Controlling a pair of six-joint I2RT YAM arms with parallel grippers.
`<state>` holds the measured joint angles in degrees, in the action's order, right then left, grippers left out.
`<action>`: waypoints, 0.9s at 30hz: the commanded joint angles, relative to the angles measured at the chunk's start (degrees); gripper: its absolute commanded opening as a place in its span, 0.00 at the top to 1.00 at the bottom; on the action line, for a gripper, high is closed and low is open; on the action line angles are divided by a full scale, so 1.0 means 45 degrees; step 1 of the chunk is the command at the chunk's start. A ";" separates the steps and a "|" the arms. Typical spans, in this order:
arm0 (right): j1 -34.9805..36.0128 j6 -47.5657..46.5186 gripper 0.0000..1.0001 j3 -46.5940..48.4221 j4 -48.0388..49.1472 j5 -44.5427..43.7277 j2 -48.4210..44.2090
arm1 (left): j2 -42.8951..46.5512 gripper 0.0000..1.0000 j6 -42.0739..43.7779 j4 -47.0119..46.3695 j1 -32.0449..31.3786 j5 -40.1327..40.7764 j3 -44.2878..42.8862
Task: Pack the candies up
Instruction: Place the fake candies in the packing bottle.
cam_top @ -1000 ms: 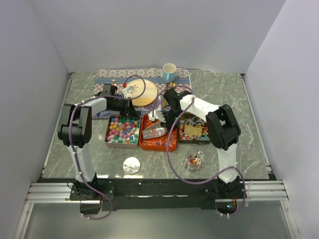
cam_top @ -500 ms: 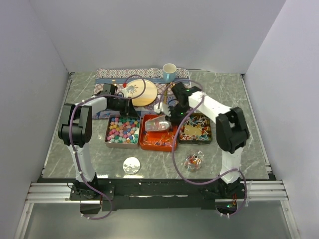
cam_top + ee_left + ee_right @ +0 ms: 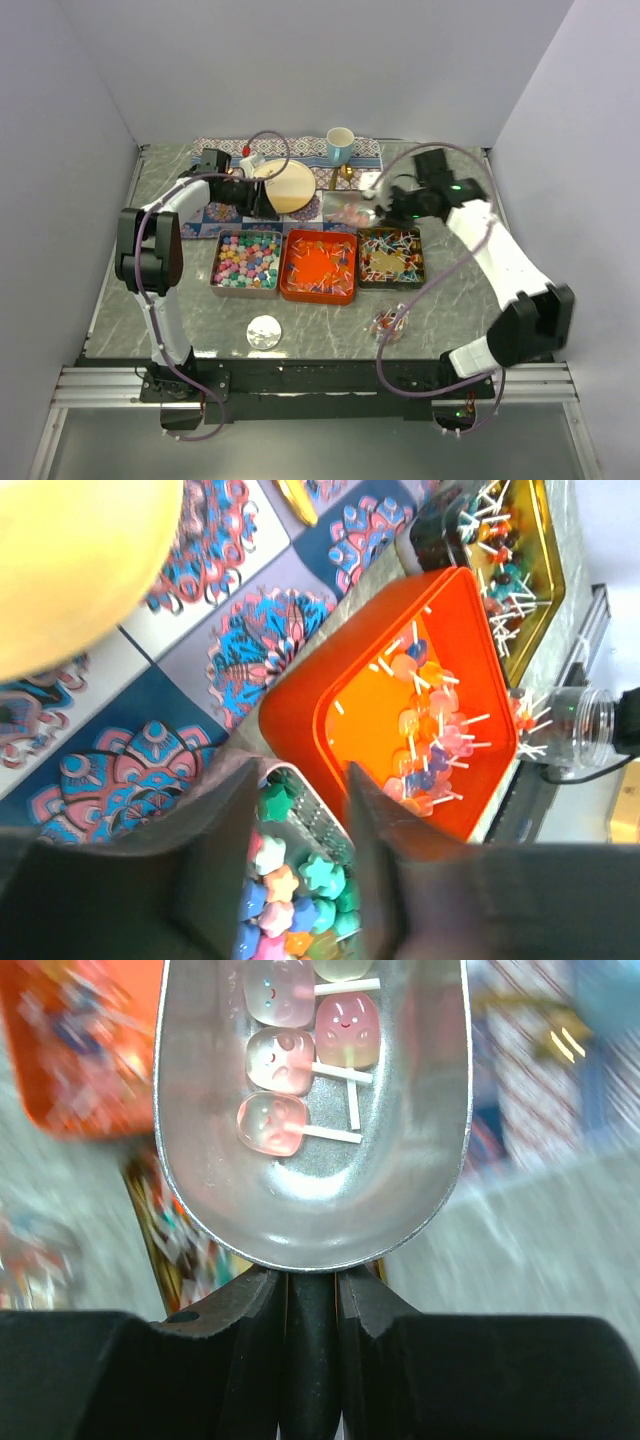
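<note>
The candies lie in three tins: pastel star lumps [image 3: 245, 260] [image 3: 285, 885] in the left silver tin, pink lollipop sweets [image 3: 322, 280] [image 3: 430, 735] in the orange tin [image 3: 290, 268], and lollipops on white sticks in the gold tin [image 3: 545, 570]. My right gripper [image 3: 382, 210] [image 3: 312, 1295] is shut on the handle of a metal scoop [image 3: 352, 212] [image 3: 310, 1175], which carries several pink candies [image 3: 275, 1125] and hangs above the mat behind the gold tin. My left gripper [image 3: 268, 200] [image 3: 300, 775] stands open with nothing in it, over the back edge of the silver tin.
A yellow round board [image 3: 285, 185] [image 3: 60, 560] lies on a patterned mat [image 3: 225, 150]. A blue cup [image 3: 340, 145] stands at the back. Near the front are a clear jar [image 3: 390, 320] [image 3: 570, 715] holding some sweets and its lid [image 3: 264, 331].
My right arm has lifted the scoop out of the orange tin and swung it back and to the right with candies in it. My left gripper has opened.
</note>
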<state>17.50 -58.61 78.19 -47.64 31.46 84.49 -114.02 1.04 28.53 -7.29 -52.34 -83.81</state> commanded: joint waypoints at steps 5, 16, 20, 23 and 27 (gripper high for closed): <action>-0.2890 -0.4875 1.00 -0.1534 -0.4291 -0.1579 -0.4296 | 0.1897 0.33 -0.1088 0.0048 0.0116 0.0400 -0.0849; -0.3556 -0.7521 1.00 -0.4952 -0.5391 -0.3375 -0.7621 | 0.2055 0.34 -0.1539 -0.0734 0.0077 0.0771 -0.0477; -0.3575 -0.8400 1.00 -0.5579 -0.5215 -0.4118 -0.8363 | 0.2251 0.35 -0.1520 -0.0775 0.0058 0.0868 -0.0341; -0.3556 -0.8869 1.00 -0.5618 -0.5351 -0.4606 -0.8560 | 0.2270 0.36 -0.1656 -0.1007 0.0077 0.0888 -0.0107; -0.3537 -0.9436 1.00 -0.5347 -0.5604 -0.4960 -0.8755 | 0.2388 0.36 -0.1754 -0.1282 0.0077 0.0849 0.0226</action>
<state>1.72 -96.53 52.36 -72.38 12.16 46.57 -106.52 -5.78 25.50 -6.94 -48.53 -83.99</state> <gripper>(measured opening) 0.276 0.640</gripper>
